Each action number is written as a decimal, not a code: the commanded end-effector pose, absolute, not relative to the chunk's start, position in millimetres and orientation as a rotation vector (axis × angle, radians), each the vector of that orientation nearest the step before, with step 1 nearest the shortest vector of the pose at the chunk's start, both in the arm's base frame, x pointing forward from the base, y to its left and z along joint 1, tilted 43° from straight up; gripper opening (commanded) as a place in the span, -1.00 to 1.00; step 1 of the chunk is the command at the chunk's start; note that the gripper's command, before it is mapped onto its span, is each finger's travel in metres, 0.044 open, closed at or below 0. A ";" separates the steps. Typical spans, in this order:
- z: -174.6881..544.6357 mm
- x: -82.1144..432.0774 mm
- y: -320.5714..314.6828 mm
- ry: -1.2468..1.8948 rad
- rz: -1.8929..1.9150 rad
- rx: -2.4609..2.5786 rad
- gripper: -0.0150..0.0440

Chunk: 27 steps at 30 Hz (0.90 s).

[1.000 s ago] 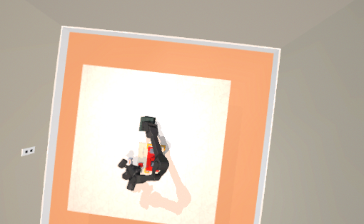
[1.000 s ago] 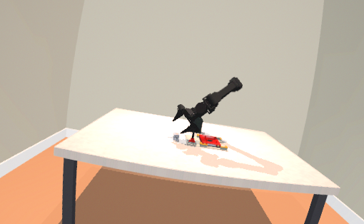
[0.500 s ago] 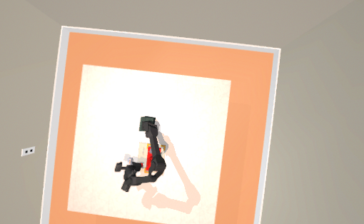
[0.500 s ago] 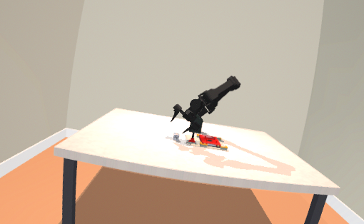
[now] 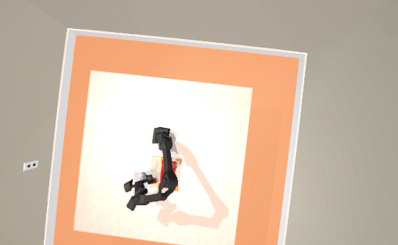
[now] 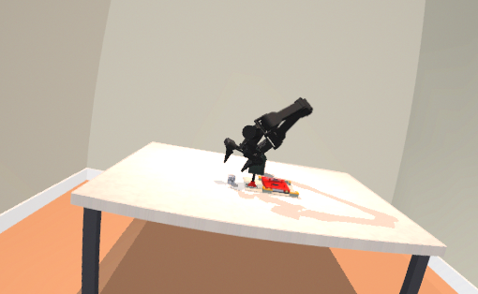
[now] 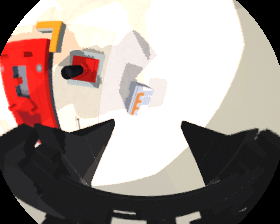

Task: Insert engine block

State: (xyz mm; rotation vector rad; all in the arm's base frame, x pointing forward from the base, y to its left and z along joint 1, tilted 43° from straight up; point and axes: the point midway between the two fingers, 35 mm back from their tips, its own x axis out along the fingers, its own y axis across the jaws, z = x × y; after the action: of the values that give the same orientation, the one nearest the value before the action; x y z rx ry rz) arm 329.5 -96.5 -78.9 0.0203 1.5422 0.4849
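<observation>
The engine block (image 6: 231, 179) (image 7: 141, 99), pale grey with an orange slotted face in the wrist view, stands apart from the red car body. The car body (image 6: 282, 186) (image 7: 35, 55) has a grey opening with red parts inside, at the left of the wrist view. In the top view the arm covers part of the car body (image 5: 163, 170). My gripper (image 6: 234, 166) (image 7: 148, 123) is wide open with nothing between its fingers. It hangs above the table near the engine block, clear of it and of the car body.
A red piece with a black upright handle (image 6: 252, 184) (image 7: 92, 68) sits in a grey square frame (image 7: 81, 82) between the car body and the engine block. A yellow corner bracket (image 7: 56, 26) stands at the car body's corner. The arm's base (image 5: 161, 131) is on the table.
</observation>
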 end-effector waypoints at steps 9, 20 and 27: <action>-74.4 329.8 -101.4 1.355 0.851 -0.175 1.00; -68.7 330.6 -106.5 1.106 1.124 -0.363 1.00; -64.2 331.6 -110.4 0.918 1.259 -0.487 1.00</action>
State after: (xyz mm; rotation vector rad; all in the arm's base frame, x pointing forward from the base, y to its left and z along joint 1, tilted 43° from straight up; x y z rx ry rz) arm 330.7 -107.6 -66.5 -0.4350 1.0056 1.2069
